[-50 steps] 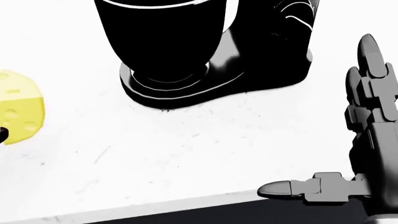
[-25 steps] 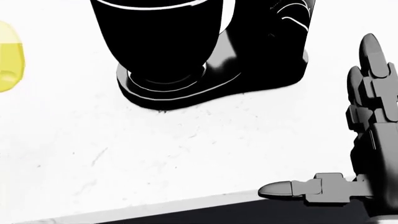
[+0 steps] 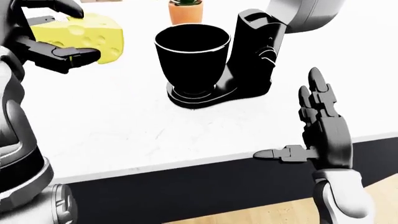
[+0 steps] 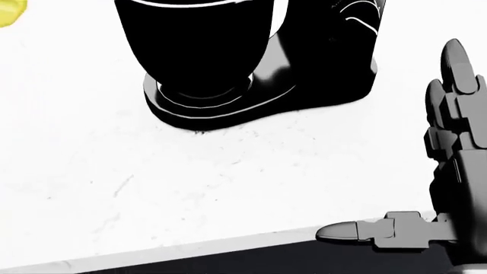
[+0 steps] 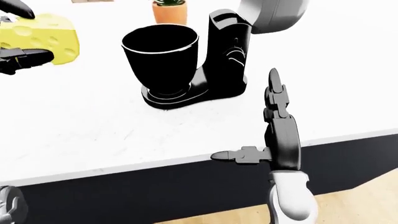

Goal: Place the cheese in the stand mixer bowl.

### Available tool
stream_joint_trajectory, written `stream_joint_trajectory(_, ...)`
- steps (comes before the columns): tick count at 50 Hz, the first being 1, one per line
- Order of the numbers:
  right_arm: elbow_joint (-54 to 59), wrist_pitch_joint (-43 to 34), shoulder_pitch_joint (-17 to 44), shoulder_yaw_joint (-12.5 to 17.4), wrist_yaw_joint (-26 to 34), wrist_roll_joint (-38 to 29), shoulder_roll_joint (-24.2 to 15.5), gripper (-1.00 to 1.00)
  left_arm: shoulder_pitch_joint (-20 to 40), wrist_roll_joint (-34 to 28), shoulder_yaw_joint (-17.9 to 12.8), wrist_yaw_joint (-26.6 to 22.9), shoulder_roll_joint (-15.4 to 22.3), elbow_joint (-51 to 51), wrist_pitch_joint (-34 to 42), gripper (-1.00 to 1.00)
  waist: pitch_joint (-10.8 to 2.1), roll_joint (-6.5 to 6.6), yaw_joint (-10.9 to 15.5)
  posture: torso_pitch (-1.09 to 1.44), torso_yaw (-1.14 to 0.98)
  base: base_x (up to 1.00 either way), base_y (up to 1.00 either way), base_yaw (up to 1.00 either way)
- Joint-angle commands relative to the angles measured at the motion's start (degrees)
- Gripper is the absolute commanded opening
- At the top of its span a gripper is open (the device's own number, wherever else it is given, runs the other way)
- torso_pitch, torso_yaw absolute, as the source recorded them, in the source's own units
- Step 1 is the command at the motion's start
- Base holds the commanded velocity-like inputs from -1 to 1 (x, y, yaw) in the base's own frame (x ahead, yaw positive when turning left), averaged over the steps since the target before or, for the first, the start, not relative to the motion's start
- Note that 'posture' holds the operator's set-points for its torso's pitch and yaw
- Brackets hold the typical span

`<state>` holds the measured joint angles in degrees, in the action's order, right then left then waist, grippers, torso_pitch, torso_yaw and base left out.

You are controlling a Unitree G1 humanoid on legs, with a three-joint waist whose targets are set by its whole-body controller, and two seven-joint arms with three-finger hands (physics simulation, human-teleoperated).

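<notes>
My left hand (image 3: 59, 35) is shut on a yellow wedge of cheese (image 3: 87, 36) with holes, held in the air at the upper left of the left-eye view, left of the bowl. The black stand mixer bowl (image 3: 192, 56) stands open-topped on the black mixer's base (image 3: 214, 95), with the grey mixer head (image 3: 304, 11) tilted up above it. In the head view only a yellow sliver of the cheese (image 4: 9, 11) shows at the top left corner. My right hand (image 3: 317, 135) is open and empty, fingers upright, at the counter's near edge right of the mixer.
The white counter (image 3: 136, 126) carries the mixer, and its dark front (image 3: 186, 186) drops to a wooden floor (image 3: 261, 214). An orange plant pot (image 3: 185, 10) stands beyond the bowl at the top of the left-eye view.
The cheese in my left hand has risen off the counter and moved up and out of the head view's left side. My right hand has stayed still.
</notes>
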<state>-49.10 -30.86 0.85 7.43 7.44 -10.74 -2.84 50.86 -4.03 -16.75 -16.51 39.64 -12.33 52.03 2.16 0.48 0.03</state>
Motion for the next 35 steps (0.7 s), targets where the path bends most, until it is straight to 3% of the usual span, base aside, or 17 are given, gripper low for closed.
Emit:
stream_joint_trajectory(1, -1.67, 1.66, 0.9, -0.03, -0.28, -0.08, -0.19, 1.0, 2.91, -0.7, -0.69, 1.45, 0.86, -0.51, -2.5, -1.0, -1.25, 0.25, 0.04, 0.0, 0.0, 0.0, 0.0, 0.0)
stream_joint_trajectory(12, -1.91, 1.52, 0.93, 0.29, -0.27, 0.27, -0.23, 1.0, 10.03, -3.71, 2.77, 4.32, -3.2, 7.1, -8.4, -1.0, -1.29, -0.21, 0.17, 0.0, 0.0, 0.0, 0.0, 0.0)
stream_joint_trajectory(35, -1.96, 1.81, 0.72, 0.51, -0.32, 0.43, -0.18, 1.0, 12.7, -9.28, 6.5, 6.36, -10.46, 13.03, -14.44, -1.0, -1.43, -0.6, -0.01, 0.0, 0.0, 0.0, 0.0, 0.0)
